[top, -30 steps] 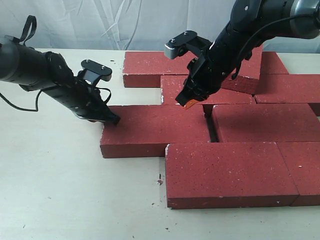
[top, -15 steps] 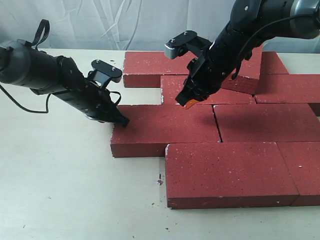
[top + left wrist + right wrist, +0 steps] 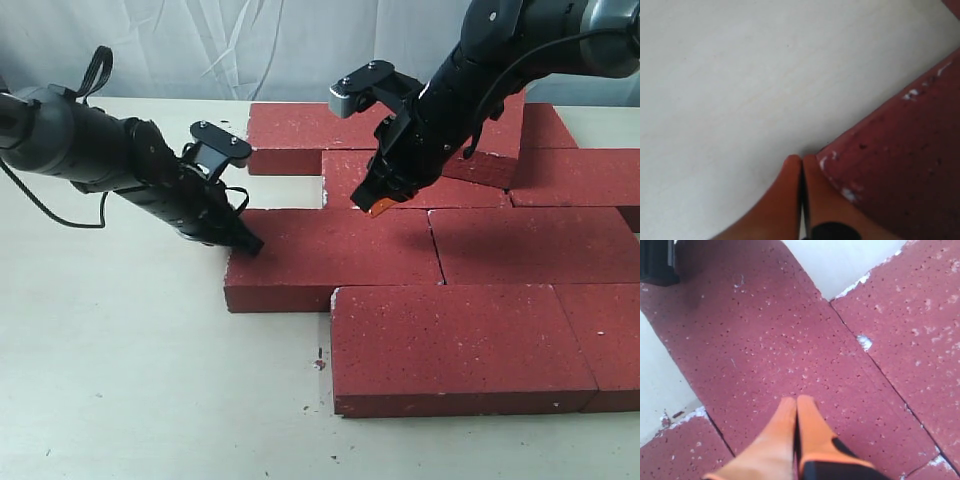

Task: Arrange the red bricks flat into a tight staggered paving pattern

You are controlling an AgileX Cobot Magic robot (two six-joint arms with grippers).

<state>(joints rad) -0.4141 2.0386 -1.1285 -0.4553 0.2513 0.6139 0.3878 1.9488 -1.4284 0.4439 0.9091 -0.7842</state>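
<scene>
Several red bricks lie flat in staggered rows on the right half of the table. My left gripper [image 3: 250, 243] is shut, with its tips against the left end of the middle-row brick [image 3: 330, 260]. That brick butts against its right neighbour [image 3: 535, 245]. In the left wrist view the shut orange fingertips [image 3: 801, 160] touch the brick's chipped corner [image 3: 900, 165]. My right gripper [image 3: 378, 207] is shut and empty, just above the seam between the middle-row brick and the second-row brick [image 3: 440, 185]. The right wrist view shows its tips [image 3: 796, 401] over a brick face [image 3: 765, 340].
A large front brick [image 3: 455, 345] lies nearest the table's front edge, another [image 3: 605, 340] to its right. A back-left brick [image 3: 300, 135] lies by the white backdrop. One brick [image 3: 495, 150] sits tilted behind the right arm. Bare cream table [image 3: 110, 350] spreads on the left.
My left gripper has slid the middle-row brick to the right, and the dark gap to its right neighbour has closed to a thin seam. The right arm has stayed in place.
</scene>
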